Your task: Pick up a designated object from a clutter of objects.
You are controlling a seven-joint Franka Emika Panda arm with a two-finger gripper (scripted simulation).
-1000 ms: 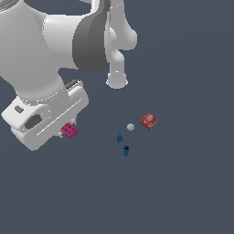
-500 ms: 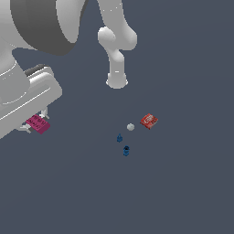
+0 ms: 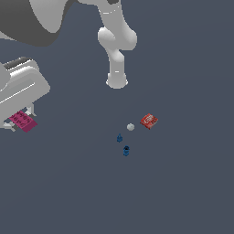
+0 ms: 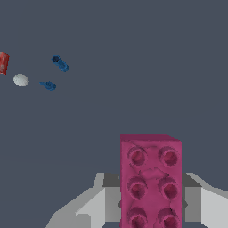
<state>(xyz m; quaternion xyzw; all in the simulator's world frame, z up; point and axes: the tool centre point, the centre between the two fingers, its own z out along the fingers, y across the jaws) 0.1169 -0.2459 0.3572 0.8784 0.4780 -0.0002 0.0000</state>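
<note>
We see the hand (image 3: 20, 121) at the exterior view's left edge, well above the dark table (image 3: 183, 192), pinching the magenta brick (image 3: 23, 120) between its grey fingers (image 4: 95, 202). In the wrist view the magenta brick (image 4: 150, 182) fills the space between the two fingers, its studded face turned toward the camera, with two columns of round studs visible. One finger lies against each long side of it.

The rest of the clutter sits on the table, well apart from the hand. In the exterior view, the red square packet (image 3: 148, 121) with a pale marking lies farthest toward the view's right. Just beside it is the whitish-grey ball (image 3: 130, 127). Near the ball are two dark-blue pieces: one (image 3: 119, 137) close to the ball, the other (image 3: 126, 150) a little farther from it. None of these four touch each other as far as we can tell.

The wrist view shows the same group far from the brick: red square packet (image 4: 3, 62), whitish-grey ball (image 4: 20, 80), and the two dark-blue pieces (image 4: 59, 63) (image 4: 48, 85).

The arm's pale base column (image 3: 117, 64) stands on the table beyond the clutter.
</note>
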